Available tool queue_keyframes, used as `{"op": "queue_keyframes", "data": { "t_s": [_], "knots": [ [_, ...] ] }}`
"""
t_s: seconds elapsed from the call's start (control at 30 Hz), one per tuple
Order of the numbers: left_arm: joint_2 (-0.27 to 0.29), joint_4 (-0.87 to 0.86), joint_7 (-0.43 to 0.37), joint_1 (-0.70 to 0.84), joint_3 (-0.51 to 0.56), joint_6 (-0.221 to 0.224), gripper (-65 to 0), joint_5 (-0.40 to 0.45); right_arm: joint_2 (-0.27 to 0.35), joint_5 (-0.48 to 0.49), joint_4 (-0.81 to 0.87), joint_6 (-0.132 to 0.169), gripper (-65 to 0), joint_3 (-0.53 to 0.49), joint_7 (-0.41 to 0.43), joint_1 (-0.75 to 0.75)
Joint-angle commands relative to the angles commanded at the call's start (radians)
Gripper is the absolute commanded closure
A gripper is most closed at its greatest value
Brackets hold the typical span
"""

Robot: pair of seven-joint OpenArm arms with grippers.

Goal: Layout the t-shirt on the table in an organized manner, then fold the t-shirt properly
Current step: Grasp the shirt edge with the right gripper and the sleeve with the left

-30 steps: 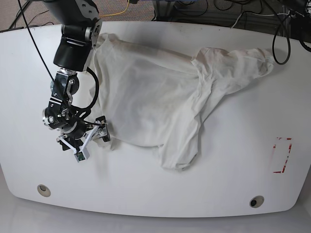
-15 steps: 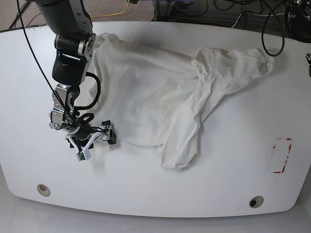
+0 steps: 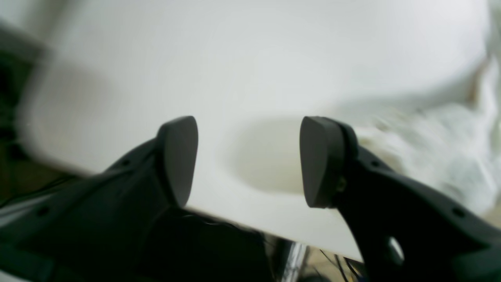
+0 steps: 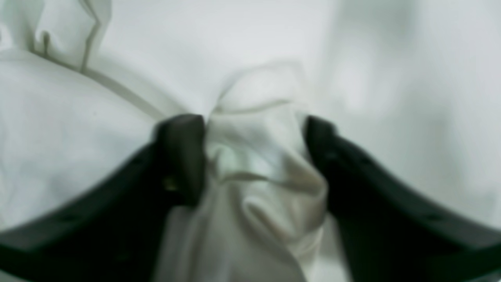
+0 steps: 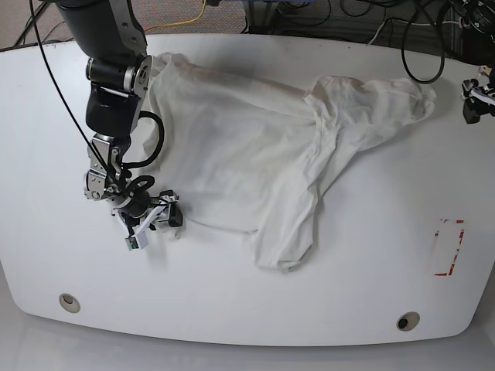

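The t-shirt lay crumpled and spread across the far half of the white bench, one lobe hanging toward the near edge and a sleeve reaching toward the bench's far corner on the base view's right. No graphic or lettering showed on the upturned cloth.

The right gripper sat low at the shirt's near corner on the base view's left. In its wrist view a bunched fold of the shirt filled the gap between the dark fingers, which appeared wide open around the cloth, though the picture was soft.

The left gripper hung at the bench edge beyond that sleeve, its fingers spread wide with nothing between them, blurred fabric just beside.
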Motion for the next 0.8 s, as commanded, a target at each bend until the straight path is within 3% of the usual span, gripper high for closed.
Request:
{"op": "queue_keyframes", "data": {
  "t_s": [0.07, 0.13, 0.53, 0.8],
  "knots": [
    [0.037, 0.0, 0.0, 0.0, 0.043, 0.0, -39.4, 0.0, 0.0, 0.0, 0.003, 0.0, -7.1, 0.0, 0.0, -0.011],
    [0.057, 0.0, 0.0, 0.0, 0.078, 0.0, -39.4, 0.0, 0.0, 0.0, 0.003, 0.0, 0.0, 0.0, -0.002, -0.014],
    [0.126, -0.003, -0.009, -0.008, 0.235, 0.008, -39.4, 0.009, 0.005, 0.002, 0.048, 0.0, -1.4, 0.0, -0.002, -0.054],
    [0.133, -0.003, -0.069, -0.009, 0.252, 0.009, -39.4, 0.164, -0.002, 0.002, 0.147, 0.0, -1.4, -0.002, -0.048, -0.098]
  ]
}}
